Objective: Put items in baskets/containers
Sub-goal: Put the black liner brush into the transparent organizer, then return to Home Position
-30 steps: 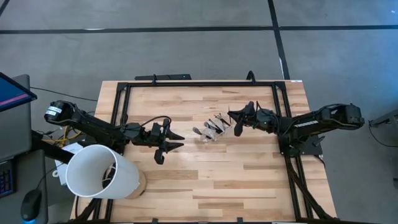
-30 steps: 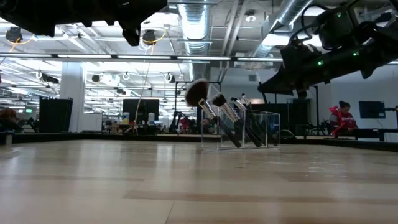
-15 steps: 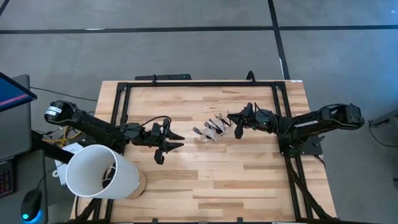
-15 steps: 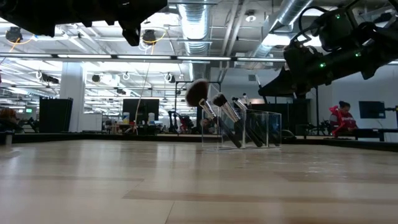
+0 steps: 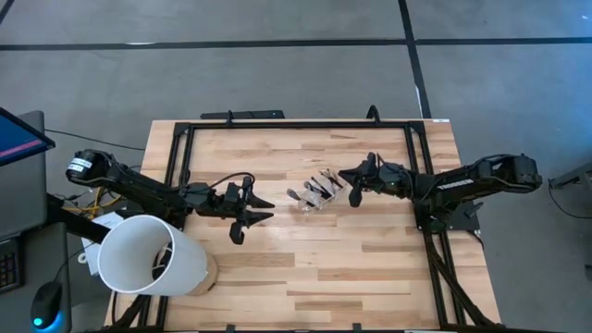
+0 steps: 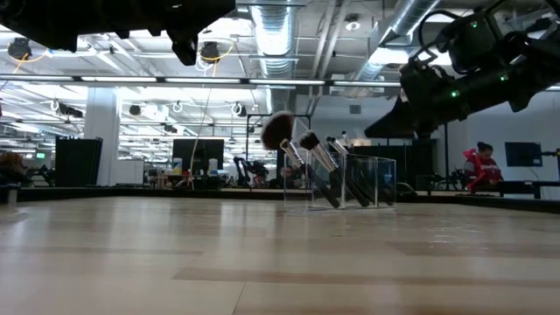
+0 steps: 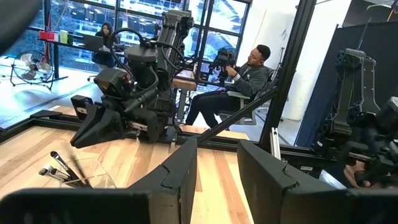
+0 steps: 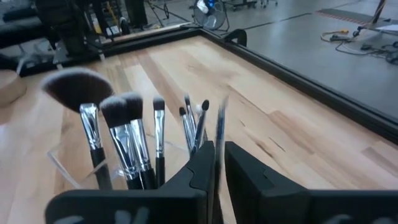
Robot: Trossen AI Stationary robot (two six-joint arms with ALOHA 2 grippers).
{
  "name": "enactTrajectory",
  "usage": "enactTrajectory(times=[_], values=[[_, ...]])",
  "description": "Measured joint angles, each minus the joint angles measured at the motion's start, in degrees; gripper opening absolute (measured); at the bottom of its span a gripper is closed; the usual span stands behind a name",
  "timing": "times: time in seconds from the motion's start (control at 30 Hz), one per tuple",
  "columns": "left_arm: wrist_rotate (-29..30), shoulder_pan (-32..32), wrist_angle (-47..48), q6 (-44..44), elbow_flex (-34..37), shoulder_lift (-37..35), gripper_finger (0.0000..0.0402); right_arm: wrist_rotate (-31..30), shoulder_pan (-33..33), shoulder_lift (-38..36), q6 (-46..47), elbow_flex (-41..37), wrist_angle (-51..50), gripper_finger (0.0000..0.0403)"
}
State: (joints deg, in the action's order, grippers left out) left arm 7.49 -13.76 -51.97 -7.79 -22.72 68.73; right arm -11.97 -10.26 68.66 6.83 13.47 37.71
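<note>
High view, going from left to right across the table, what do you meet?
White cylinder → left hand → clear box holding the brushes → right hand.

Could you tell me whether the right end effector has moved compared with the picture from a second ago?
Yes, slightly. In the high view the right end effector has barely shifted and is still right beside the clear box of brushes.
</note>
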Motion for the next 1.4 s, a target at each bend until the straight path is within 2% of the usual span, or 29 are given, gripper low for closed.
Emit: enactTrajectory(times=[0.27, 0.93, 1.4], values=[[1.97, 0.00, 0.07, 0.00, 0.00, 0.00, 0.0113, 0.00, 0.50, 0.02, -3.89, 0.00, -0.78, 0.0002], [1.95, 0.00, 0.09, 0.00, 0.00, 0.02, 0.0113, -0.04, 0.54, 0.02, -3.87, 0.04, 2.65, 0.0001], [1.94, 0.00, 0.09, 0.50, 0.00, 0.02, 0.0113, 0.41, 8.02, 0.04, -8.80, 0.04, 10.35, 0.0001]])
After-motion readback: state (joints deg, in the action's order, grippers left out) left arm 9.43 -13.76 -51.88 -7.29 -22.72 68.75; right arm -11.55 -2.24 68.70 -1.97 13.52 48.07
